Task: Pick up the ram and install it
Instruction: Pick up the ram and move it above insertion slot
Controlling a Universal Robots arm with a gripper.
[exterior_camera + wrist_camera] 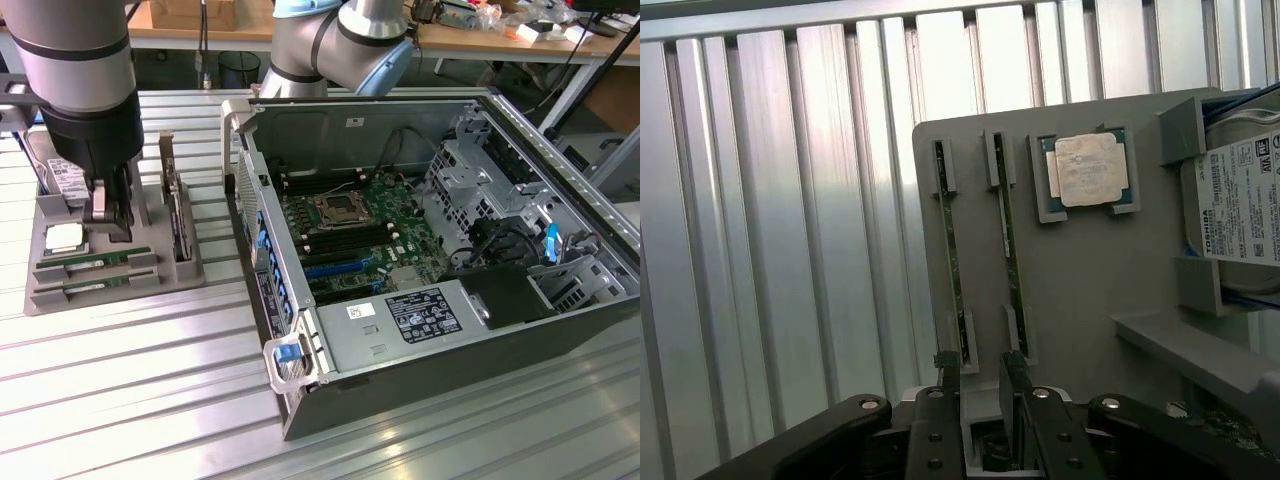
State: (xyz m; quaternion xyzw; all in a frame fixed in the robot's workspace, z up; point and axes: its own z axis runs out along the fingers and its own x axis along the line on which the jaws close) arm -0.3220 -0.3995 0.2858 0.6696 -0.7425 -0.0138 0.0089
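Note:
Two ram sticks, thin green boards, lie on edge in slots of the grey tray [150,285]: one ram stick [95,261] [952,265] and a second [95,281] [1010,250] beside it. My gripper [112,222] [982,395] hangs open just above the tray, close to one end of the sticks. Nothing is between its fingers [948,400]. The open computer case [430,250] lies at the exterior view's right, its motherboard [355,225] with long black memory slots exposed.
The tray also holds a processor chip [62,238] [1090,170], a hard drive [55,170] [1240,200] and an upright dark expansion card [178,215]. The case's raised walls and blue latch [287,350] stand between tray and motherboard. Ribbed aluminium table [120,380] all around.

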